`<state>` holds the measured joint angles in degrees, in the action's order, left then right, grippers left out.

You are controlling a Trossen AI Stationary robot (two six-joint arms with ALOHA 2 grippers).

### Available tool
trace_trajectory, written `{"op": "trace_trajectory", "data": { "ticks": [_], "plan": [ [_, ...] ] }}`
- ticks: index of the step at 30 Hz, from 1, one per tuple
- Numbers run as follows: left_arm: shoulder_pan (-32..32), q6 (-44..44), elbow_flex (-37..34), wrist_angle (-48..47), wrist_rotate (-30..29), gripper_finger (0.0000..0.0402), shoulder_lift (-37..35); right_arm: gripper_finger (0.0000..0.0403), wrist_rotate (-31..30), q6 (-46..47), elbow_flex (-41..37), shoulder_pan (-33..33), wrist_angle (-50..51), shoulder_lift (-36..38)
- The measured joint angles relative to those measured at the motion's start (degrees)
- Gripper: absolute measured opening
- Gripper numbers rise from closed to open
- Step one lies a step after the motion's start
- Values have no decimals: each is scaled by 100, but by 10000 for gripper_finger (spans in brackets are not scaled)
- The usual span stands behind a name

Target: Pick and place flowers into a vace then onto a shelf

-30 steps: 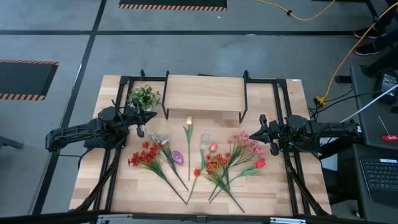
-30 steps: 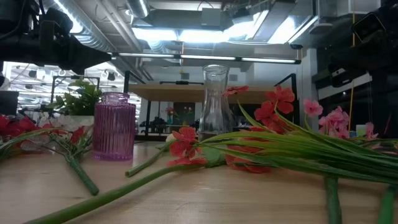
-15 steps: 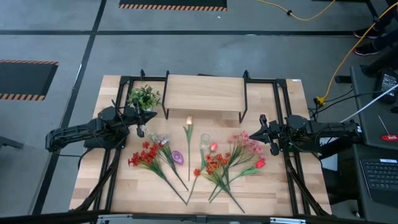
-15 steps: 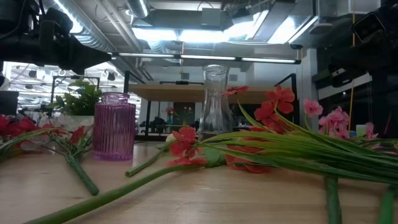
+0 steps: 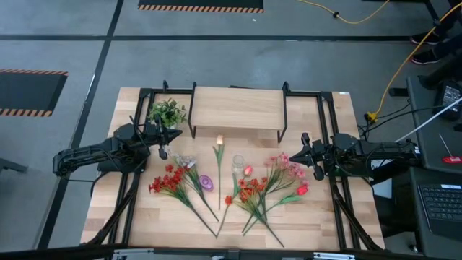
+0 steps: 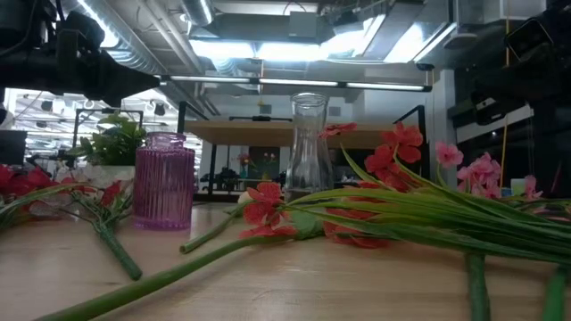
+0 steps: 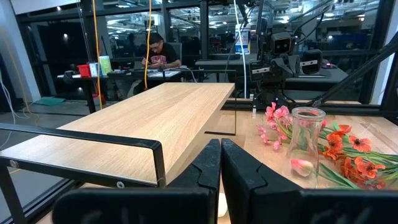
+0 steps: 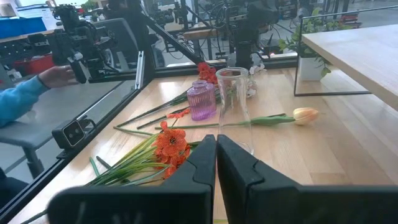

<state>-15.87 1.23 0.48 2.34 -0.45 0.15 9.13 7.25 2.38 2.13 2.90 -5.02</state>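
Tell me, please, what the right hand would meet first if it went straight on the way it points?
Probably the clear glass vase, standing almost dead ahead of the shut right hand; depth is hard to judge.

Flowers (image 5: 249, 189) lie fanned on table (image 5: 317, 217) below shelf (image 5: 236, 107); left gripper (image 5: 163, 140) and right gripper (image 5: 308, 155) flank them.

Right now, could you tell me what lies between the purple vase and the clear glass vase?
In the high view, a single yellow-tipped tulip lies between the purple vase and the clear vase, stem toward the table's front.

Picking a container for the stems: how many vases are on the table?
2: a purple ribbed vase and a clear glass vase, standing apart among the flowers in front of the shelf. Neither holds any.
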Motion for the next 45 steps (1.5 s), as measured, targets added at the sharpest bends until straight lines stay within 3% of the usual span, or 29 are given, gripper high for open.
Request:
{"op": "trace_trajectory", "data": {
  "ticks": [31,38,45],
  "plan": [
    [-1,0,0,25,10,6,-1,19,-17,-475,-1,-2,-532,0],
    [1,-5,0,21,960,2,-1,19,-17,-474,-1,-2,-566,0],
    [1,-50,0,49,880,1,-1,19,-419,-455,-1,-4,-562,0]
  ]
}}
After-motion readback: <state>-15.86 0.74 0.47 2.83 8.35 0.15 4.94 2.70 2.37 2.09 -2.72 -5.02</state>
